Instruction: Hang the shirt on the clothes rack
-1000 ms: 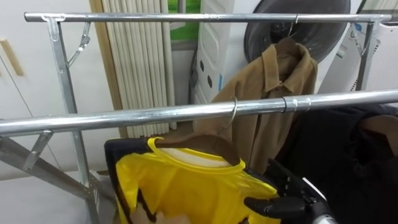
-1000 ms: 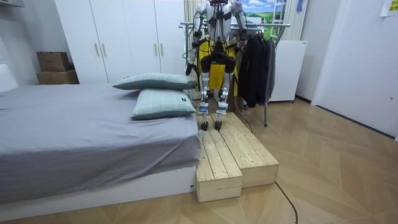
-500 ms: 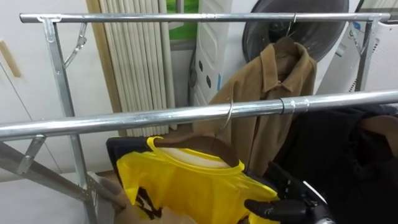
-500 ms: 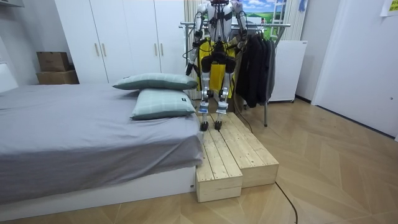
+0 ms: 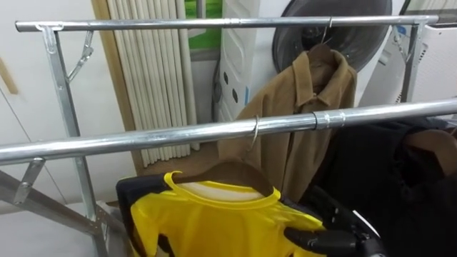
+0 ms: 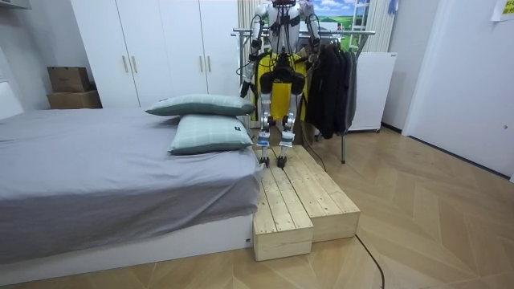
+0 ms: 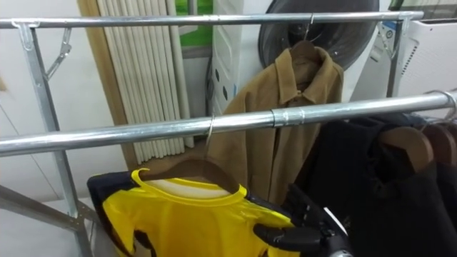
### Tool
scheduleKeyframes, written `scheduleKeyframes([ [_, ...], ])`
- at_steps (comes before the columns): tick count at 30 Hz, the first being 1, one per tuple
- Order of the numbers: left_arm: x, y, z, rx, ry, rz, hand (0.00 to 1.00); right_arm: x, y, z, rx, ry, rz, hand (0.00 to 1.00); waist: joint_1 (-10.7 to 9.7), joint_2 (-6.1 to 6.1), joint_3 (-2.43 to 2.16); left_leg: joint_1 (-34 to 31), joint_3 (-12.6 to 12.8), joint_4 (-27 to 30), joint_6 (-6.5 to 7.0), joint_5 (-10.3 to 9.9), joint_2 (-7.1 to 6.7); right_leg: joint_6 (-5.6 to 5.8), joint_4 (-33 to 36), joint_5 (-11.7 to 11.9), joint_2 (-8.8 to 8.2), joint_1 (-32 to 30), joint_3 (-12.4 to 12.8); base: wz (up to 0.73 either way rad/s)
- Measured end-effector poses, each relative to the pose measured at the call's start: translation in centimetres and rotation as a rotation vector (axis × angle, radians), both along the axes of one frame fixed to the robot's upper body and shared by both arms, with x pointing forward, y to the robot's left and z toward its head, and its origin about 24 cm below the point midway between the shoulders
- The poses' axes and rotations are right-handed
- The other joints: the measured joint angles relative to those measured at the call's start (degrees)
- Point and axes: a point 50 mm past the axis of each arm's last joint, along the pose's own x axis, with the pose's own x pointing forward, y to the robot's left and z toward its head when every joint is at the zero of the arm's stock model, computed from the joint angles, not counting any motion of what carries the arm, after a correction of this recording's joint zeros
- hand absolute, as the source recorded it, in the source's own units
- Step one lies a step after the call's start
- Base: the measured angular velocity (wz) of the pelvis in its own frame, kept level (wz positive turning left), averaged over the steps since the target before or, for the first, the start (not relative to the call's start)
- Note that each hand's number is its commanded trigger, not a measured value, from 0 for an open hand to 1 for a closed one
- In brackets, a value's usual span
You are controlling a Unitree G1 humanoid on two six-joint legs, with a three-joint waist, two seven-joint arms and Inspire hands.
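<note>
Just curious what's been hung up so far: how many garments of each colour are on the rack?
Yellow shirt: 1
Brown jacket: 1
Dark garments: at least 2, bunched together, so hard to separate
Total: at least 4

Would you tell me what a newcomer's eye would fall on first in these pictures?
The bright yellow shirt at lower centre stands out first, on a wooden hanger hooked over the near rail. Next comes the brown jacket, hanging from the far rail behind it, upper right. The robot's right hand sits at the shirt's shoulder, lower right, beside dark clothes.
</note>
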Motion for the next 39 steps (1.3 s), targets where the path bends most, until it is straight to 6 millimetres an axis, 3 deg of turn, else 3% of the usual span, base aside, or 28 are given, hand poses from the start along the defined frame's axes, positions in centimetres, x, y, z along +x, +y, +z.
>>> scheduleKeyframes([
  [5,-0.2,0.0,0.0,0.002,-0.002,0.002,0.00,-0.5,-0.5,-0.3,-0.002,0.013,-0.028,0.00,-0.4,0.75,-0.33,0.1,0.2,0.0,0.00,0.0,0.03,-0.01,0.1,0.0,0.16,-0.4,0.8,-0.08],
  [10,-0.6,0.0,0.0,0.007,0.007,0.007,0.00,-0.5,-0.7,-0.2,0.036,0.007,-0.064,0.00,-0.4,0.69,-0.38,0.2,0.7,0.0,0.00,0.0,0.22,-0.22,0.2,0.1,0.37,-0.2,1.0,-0.05],
  [18,-0.9,0.1,0.0,0.017,0.014,0.011,0.00,-0.9,-1.0,-0.4,0.042,0.020,-0.109,0.00,-0.6,0.50,-0.24,0.1,1.4,-0.1,-0.01,0.0,0.43,-0.26,0.0,0.1,0.53,-0.3,1.1,0.00],
  [24,-1.0,0.1,0.0,0.018,0.019,0.013,0.00,-1.0,-1.1,-0.4,0.032,0.025,-0.130,0.00,-0.5,0.12,0.16,0.1,1.4,-0.2,-0.01,0.0,0.45,-0.26,0.0,0.1,0.60,-0.3,1.4,-0.02],
  [39,-1.0,0.1,0.0,0.018,0.021,0.013,0.00,-2.6,-1.4,-1.3,0.026,0.069,-0.148,0.00,-0.7,0.12,0.12,0.0,1.4,0.0,-0.01,0.0,0.35,-0.31,0.0,0.1,0.60,-0.4,1.8,-0.01],
])
